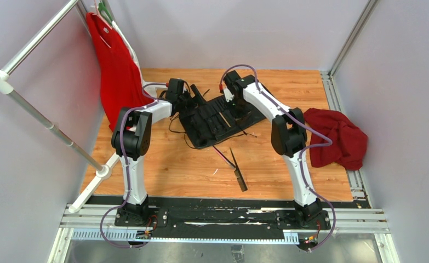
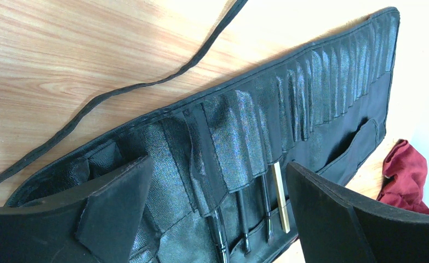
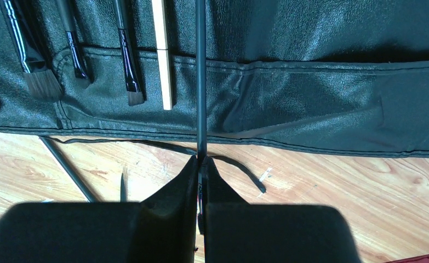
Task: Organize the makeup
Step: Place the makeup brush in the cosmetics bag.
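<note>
The black slotted roll (image 1: 215, 118) lies open at the table's far middle. Several makeup brushes sit in its slots, three black ones (image 2: 244, 219) and a tan one (image 2: 280, 197); they also show in the right wrist view, black (image 3: 127, 60) and tan (image 3: 162, 60). My left gripper (image 2: 217, 219) is open and empty over the roll's left end, its fingers (image 2: 113, 203) on either side of the slotted brushes. My right gripper (image 3: 201, 164) is shut on a thin black brush (image 3: 201, 82) whose shaft points over the roll's lower flap. A loose pinkish brush and a black (image 1: 239, 175) pointed-tail comb lie nearer on the wood.
A dark red cloth (image 1: 338, 137) is heaped at the table's right edge. A red garment (image 1: 116, 71) hangs from a white rack (image 1: 36, 115) at the left. The roll's black cords (image 2: 119, 90) trail over the wood.
</note>
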Controlling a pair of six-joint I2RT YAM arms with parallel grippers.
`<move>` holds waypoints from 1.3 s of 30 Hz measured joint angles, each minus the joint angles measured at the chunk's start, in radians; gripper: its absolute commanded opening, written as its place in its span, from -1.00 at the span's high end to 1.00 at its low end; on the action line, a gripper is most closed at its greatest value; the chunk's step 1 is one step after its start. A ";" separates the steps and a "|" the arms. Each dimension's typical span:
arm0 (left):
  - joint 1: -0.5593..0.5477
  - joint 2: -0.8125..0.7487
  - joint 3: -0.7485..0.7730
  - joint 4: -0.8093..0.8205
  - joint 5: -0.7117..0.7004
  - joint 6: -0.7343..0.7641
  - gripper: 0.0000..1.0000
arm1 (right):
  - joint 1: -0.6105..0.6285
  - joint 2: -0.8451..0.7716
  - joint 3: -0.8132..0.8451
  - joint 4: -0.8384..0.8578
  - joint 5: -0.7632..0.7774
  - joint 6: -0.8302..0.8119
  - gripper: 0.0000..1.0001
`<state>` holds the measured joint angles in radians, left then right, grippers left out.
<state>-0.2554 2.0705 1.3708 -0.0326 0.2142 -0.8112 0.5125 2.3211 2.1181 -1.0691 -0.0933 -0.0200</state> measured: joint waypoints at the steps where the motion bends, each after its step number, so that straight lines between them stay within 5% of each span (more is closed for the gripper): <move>1: 0.000 0.000 0.000 0.000 0.000 0.000 -0.96 | 0.000 0.003 0.000 0.001 -0.002 0.000 0.99; 39: 0.004 0.000 0.000 -0.002 0.007 0.000 -0.96 | -0.006 0.090 0.101 0.035 -0.037 0.000 0.99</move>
<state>-0.2516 2.0705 1.3708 -0.0349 0.2211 -0.8108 0.5064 2.4107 2.2192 -1.0336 -0.1307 -0.0196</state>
